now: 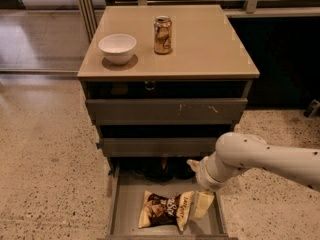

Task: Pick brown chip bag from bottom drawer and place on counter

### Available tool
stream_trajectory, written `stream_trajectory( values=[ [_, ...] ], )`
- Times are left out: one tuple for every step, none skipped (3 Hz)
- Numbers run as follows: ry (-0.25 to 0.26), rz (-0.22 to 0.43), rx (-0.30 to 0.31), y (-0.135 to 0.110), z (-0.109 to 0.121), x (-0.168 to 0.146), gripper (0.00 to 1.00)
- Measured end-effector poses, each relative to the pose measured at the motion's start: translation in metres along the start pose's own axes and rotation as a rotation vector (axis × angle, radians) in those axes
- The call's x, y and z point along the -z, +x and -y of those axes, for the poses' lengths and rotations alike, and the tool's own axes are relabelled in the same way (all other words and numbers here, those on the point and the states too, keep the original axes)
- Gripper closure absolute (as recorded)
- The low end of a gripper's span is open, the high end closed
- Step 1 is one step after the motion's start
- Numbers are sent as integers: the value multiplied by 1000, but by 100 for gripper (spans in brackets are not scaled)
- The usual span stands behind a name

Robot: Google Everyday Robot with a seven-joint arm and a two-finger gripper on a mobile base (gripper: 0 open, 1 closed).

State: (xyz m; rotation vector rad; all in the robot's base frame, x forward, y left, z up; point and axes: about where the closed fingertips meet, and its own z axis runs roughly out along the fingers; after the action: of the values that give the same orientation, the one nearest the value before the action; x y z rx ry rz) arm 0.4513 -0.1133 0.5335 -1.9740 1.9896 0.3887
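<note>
Brown chip bag (165, 210) flat in open bottom drawer (125, 200), below counter (210, 49) front edge; gripper (202, 205) just beside bag's rt end, open/closed can't tell.

Bottom drawer (114, 204) pulled out, open from above. Its rear is roofed by the middle drawer (160, 147); dark shapes (160, 170) sit back there, kind unclear.

Bag (165, 210) lies mid-tray, with a bare floor strip to its left. To its right the gap is taken by the gripper (201, 199), down inside the tray just beside the bag's end.

Arm (265, 159) crosses over the drawer's right wall.

Counter (210, 44): bowl (117, 48) front-left, can (162, 34) near centre, right half bare.
</note>
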Motion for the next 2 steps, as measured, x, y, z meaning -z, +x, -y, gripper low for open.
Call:
stream_trajectory(
  values=[
    [-85, 17, -46, 20, 7, -71, 0],
    [-85, 17, -45, 20, 7, -71, 0]
  ],
)
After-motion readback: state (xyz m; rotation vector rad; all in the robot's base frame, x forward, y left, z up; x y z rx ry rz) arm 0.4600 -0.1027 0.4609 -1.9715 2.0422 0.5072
